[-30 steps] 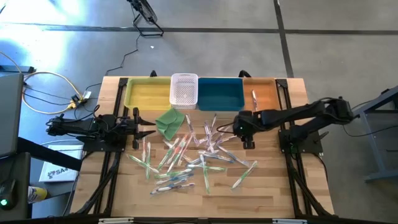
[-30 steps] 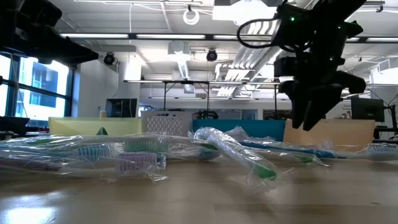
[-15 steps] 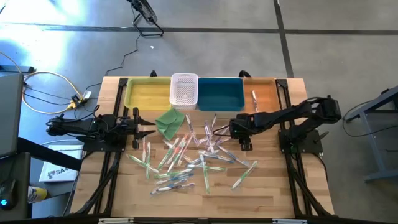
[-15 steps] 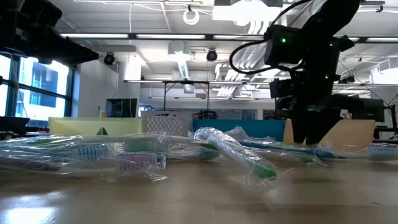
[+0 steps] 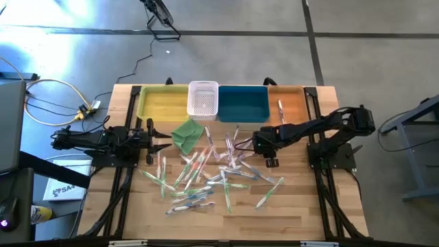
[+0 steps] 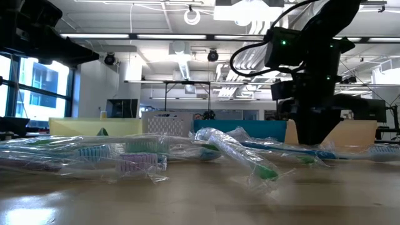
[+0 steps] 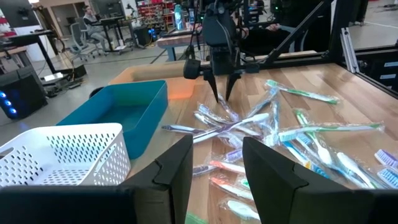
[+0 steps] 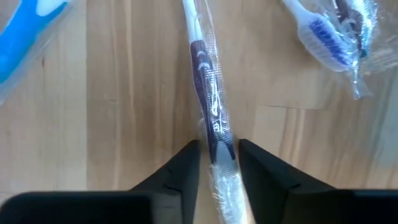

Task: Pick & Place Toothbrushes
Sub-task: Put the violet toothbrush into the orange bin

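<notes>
I've got the right gripper [image 8: 216, 163] straddling a wrapped brush [image 8: 211, 118] with a dark handle, one finger on each side, jaws parted and not yet closed on it. It lies flat on the bare wood. From the left wrist view the right gripper [image 7: 221, 93] points straight down at the far edge of the toothbrushes [image 7: 292, 137]. From above, those toothbrushes [image 5: 206, 171] sprawl across the middle of the table [image 5: 302, 206], a loose crisscross heap in clear wrappers, green, blue-white and pink handles showing.

Writing: none I can read on the wrappers. Off the table's left side a white box [image 5: 60, 191] carries dark letters starting "SA"; the rest is cut off.

Room: along the far edge sit a yellow bin [image 5: 161, 103], white basket [image 5: 203, 98], blue bin [image 5: 243, 103] and orange bin [image 5: 291, 103], the orange one holding one brush. A green cloth [image 5: 186, 134] lies just in front of the basket. Bare wood is open along the near edge and the right side.

Left gripper [image 5: 159, 143] hangs at the left edge, fingers spread, holding nothing.
</notes>
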`<state>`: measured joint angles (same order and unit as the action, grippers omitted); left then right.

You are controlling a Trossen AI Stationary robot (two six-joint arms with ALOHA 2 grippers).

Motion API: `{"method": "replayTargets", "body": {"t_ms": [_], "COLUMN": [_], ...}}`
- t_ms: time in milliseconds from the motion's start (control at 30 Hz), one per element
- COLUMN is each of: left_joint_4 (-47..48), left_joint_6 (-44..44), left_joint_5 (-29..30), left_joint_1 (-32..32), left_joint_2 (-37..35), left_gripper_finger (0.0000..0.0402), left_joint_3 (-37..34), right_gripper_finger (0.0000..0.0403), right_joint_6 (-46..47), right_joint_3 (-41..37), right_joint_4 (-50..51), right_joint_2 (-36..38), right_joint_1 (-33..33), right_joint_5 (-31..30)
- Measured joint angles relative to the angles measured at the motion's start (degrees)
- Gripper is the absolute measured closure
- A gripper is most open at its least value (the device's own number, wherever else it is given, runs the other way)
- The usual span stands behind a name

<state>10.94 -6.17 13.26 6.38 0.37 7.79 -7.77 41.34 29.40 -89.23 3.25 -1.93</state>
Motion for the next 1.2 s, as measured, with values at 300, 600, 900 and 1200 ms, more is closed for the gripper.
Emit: {"method": "replayTargets", "body": {"t_ms": [300,600,900,1200], "left_joint_4": [0.0,0.04,-0.02,-0.04], "left_joint_6": [0.0,0.0,0.0,0.01], "left_joint_5": [-0.02,-0.04,-0.3,-0.26], "left_joint_1": [0.01,0.0,0.01,0.01], "left_joint_2": [0.0,0.01,0.01,0.0], "left_gripper_finger": [0.0265,0.0265,0.0265,0.0265], "left_joint_3": [0.01,0.0,0.0,0.0], "right_gripper_finger": [0.0368,0.0372,0.0388,0.039], "right_joint_6": [-0.02,0.35,2.37,3.68], "right_joint_3": [0.0,-0.04,-0.36,-0.28], "right_joint_4": [1.44,2.96,5.15,7.03], "right_joint_2": [-0.02,0.38,4.38,7.18], "right_joint_1": [-0.01,-1.83,-2.55,-2.51], "right_joint_5": [0.35,-0.41,-0.24,-0.04]}}
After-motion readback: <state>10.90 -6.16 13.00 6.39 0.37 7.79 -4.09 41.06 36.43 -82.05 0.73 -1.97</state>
